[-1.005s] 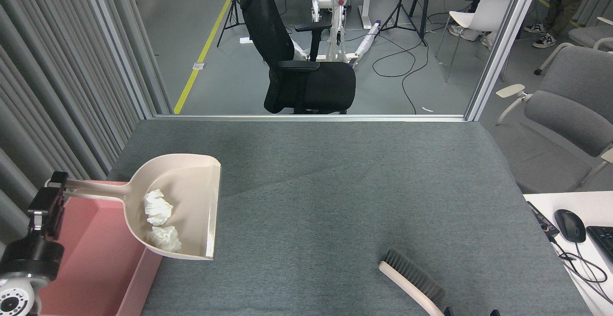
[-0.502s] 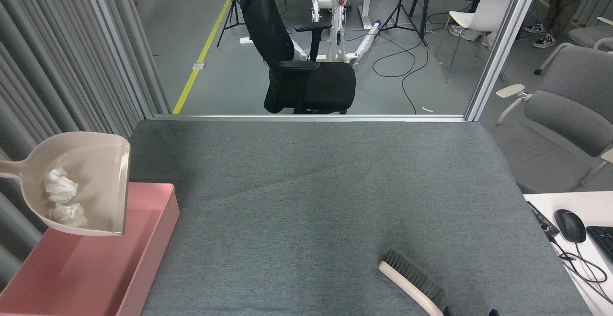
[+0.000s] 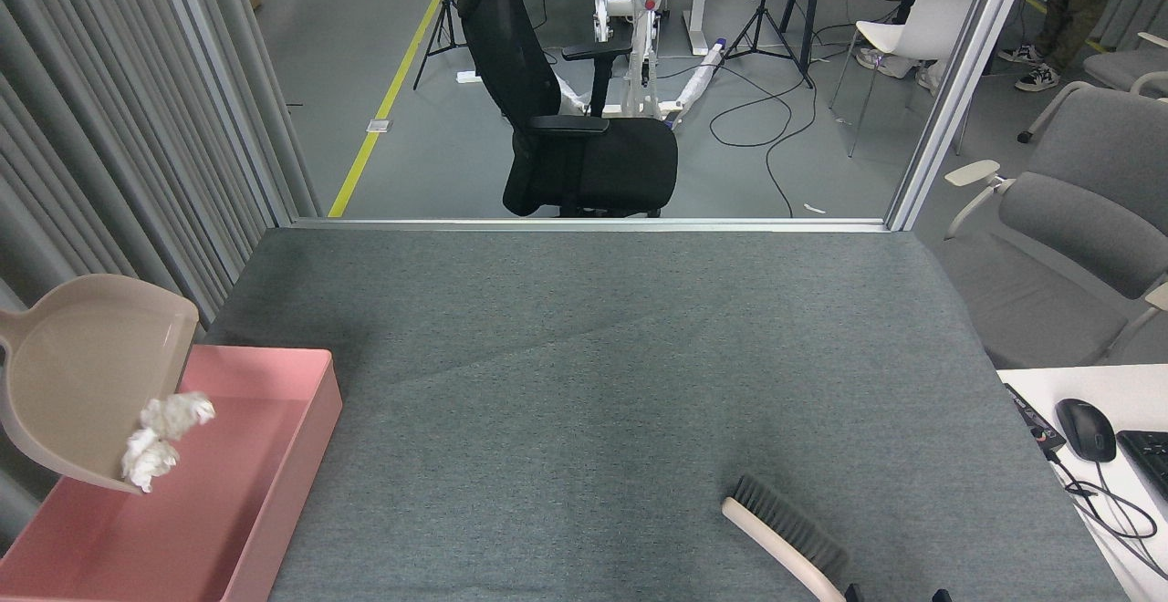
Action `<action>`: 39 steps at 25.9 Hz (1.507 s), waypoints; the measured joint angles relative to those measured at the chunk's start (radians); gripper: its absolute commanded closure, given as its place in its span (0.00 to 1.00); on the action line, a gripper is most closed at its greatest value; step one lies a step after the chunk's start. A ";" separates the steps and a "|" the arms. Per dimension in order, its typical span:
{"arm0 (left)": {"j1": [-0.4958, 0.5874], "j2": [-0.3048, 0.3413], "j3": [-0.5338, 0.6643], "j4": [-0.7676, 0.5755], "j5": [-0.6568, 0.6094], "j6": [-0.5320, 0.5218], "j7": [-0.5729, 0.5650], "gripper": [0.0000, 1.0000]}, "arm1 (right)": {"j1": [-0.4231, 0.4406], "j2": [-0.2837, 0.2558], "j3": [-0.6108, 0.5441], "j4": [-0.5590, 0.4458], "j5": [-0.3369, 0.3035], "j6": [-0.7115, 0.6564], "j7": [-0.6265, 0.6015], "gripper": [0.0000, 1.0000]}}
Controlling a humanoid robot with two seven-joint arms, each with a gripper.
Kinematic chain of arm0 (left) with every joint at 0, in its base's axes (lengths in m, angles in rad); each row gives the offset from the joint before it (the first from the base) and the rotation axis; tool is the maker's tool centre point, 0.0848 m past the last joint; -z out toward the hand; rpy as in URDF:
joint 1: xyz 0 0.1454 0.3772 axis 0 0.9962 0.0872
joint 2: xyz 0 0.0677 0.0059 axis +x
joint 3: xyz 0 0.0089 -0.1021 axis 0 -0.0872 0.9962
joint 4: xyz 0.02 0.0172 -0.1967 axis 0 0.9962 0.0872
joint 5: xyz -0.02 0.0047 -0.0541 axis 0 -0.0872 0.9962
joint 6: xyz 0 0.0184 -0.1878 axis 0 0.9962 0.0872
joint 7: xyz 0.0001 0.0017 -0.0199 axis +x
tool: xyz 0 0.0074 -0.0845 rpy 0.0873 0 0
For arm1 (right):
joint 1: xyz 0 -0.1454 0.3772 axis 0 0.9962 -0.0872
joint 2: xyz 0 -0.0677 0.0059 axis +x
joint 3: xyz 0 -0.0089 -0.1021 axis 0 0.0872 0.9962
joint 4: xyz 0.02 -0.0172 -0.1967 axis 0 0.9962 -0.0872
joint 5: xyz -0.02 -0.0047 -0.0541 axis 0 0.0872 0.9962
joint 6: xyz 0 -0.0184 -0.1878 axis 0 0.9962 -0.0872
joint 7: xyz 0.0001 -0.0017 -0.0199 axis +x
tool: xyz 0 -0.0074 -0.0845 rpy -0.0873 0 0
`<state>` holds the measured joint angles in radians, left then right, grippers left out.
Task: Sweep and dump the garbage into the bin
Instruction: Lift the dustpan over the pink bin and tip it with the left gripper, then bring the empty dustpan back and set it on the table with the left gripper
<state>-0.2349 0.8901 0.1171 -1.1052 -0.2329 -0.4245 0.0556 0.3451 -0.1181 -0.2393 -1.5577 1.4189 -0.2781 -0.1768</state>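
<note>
A beige dustpan (image 3: 78, 374) hangs tilted over the near left corner of the desk (image 3: 602, 374), its open mouth tipped down toward the pink bin (image 3: 274, 483). Two crumpled white tissue wads (image 3: 162, 438) sit right at the dustpan's lower lip, one just above the other and touching, both over the inside of the bin. The upper wad pokes out past the lip edge; the lower one hangs at the very corner of the lip. Whether they still rest on the pan or have left it cannot be told. The bin's flat pink bottom shows bare beside them.

The dustpan's handle runs out of view at the left edge, so the left hand holding it is out of the picture and its grip cannot be judged. The bin stands at the left edge of the grey felt desk, its long side running toward the viewer.

At the near right of the desk lies a hand brush (image 3: 787, 538), dark bristles pointing away and to the right, cream handle leading down to the bottom edge. Two small dark tips (image 3: 899, 595) show at that edge by the handle's end; they seem to belong to the right hand, but too little is visible to say how far it is open or whether it grips the handle.

A black office chair (image 3: 566, 119) stands beyond the desk's far edge.
</note>
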 measured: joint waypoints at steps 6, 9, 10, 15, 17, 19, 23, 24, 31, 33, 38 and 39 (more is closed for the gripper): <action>-0.005 -0.002 0.002 -0.042 0.012 0.003 -0.003 1.00 | 0.000 0.000 0.000 0.002 0.000 -0.001 0.000 0.01; 0.002 0.010 -0.004 -0.060 0.205 0.004 -0.026 1.00 | 0.001 -0.001 -0.001 0.002 0.001 -0.001 0.000 0.01; 0.004 0.015 -0.010 -0.068 0.253 0.010 -0.030 1.00 | 0.002 -0.001 -0.001 0.002 0.001 -0.001 0.000 0.01; 0.006 0.009 -0.060 -0.148 0.374 0.062 -0.040 1.00 | 0.003 0.000 -0.001 0.002 0.000 -0.002 0.000 0.01; 0.006 -0.029 -0.084 -0.201 0.387 0.099 -0.041 1.00 | 0.003 0.002 0.001 0.003 0.000 -0.001 -0.001 0.01; 0.006 -0.093 -0.113 -0.261 0.392 0.138 -0.042 1.00 | 0.001 0.010 0.003 0.003 0.002 0.001 -0.003 0.01; 0.010 -0.244 -0.185 -0.347 0.382 0.209 -0.035 1.00 | -0.002 0.018 0.003 0.004 0.006 0.001 -0.004 0.01; 0.015 -0.281 -0.206 -0.368 0.370 0.225 -0.031 1.00 | -0.002 0.018 0.002 0.004 0.006 0.001 -0.004 0.01; 0.111 -0.526 -0.268 -0.466 0.188 0.323 -0.007 1.00 | -0.002 0.016 0.000 0.004 0.004 -0.003 0.002 0.01; 0.137 -0.583 -0.280 -0.480 0.095 0.354 0.010 1.00 | -0.002 0.018 0.000 0.003 0.003 -0.005 0.003 0.01; 0.176 -0.698 -0.316 -0.513 -0.104 0.421 0.036 1.00 | -0.001 0.019 0.000 0.002 0.002 -0.005 0.004 0.01; 0.181 -0.715 -0.321 -0.517 -0.127 0.429 0.043 1.00 | 0.000 0.018 0.000 0.002 0.002 -0.005 0.004 0.01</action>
<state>-0.0540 0.1747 -0.2041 -1.6219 -0.3597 0.0044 0.0988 0.3452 -0.0996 -0.2393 -1.5553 1.4206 -0.2831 -0.1729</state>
